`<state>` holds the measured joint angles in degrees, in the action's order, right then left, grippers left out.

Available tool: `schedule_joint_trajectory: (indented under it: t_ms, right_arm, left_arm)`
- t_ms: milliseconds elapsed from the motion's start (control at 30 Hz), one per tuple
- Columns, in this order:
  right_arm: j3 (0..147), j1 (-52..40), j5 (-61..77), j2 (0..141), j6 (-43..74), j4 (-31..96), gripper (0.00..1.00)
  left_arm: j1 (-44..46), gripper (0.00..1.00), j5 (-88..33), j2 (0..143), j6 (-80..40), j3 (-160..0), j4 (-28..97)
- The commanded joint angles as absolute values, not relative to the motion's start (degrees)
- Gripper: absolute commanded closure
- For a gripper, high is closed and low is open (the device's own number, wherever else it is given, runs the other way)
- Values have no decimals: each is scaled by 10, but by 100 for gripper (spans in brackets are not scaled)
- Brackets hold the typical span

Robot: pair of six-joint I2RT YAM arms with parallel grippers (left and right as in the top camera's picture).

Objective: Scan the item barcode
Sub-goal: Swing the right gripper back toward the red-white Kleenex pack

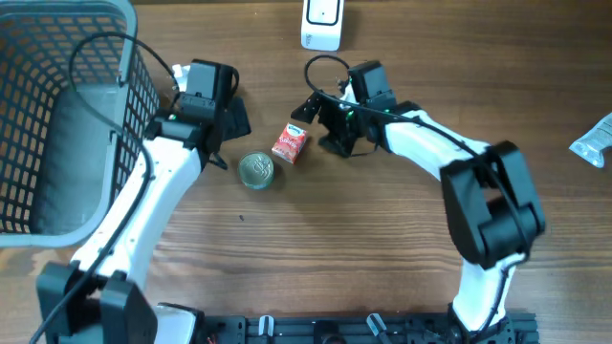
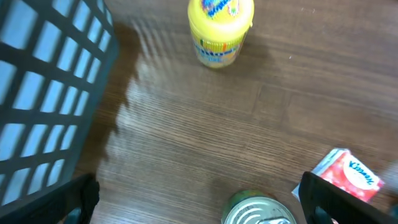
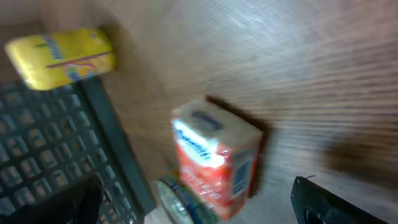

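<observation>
1. Right claw [image 1: 323,126] is seen spread wide with nothing held; it is poised just beside the red carton [image 1: 290,143], which appears ahead of it in the right wrist view, untouched.
2. Left claw [image 1: 228,122] is likewise seen open and empty, set between the basket [image 1: 57,229] and the carton.
3. The carton is judged to be the item to be scanned, since the right claw is aimed at it. It rests on the bench [image 1: 382,258] near the middle, just beside a tin can [image 1: 256,170].
4. A white device [image 1: 322,24] at the far edge of the bench is taken to be the scanner; it is well apart from the carton, and no barcode can be made out on the carton from these views.
5. A yellow jar [image 2: 221,28] is shown on the bench near the basket in the wrist views.
6. Progress is judged to be early: nothing has been lifted and nothing has been presented to the scanner.
7. Left to be done: the carton must be gripped, carried toward the white device, and turned so that its barcode is faced to it.
</observation>
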<state>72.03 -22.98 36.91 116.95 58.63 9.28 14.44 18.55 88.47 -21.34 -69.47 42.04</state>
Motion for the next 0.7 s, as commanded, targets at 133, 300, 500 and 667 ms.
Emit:
schedule_joint_trajectory:
  t_ms: [133,300,500,667]
  right_arm:
    - [721,-251,399,1198,632,81,4]
    - [729,-262,386,1198,590,85,5]
    - [731,-261,263,1198,352,179,0]
    - [745,-262,211,1198,270,190,0]
  left_arm:
    - [127,0,198,908,-215,-690,414]
    - [103,0,192,908,-215,-690,414]
    - [104,0,-11,908,-155,-690,404]
    - [88,0,65,903,-149,-690,350]
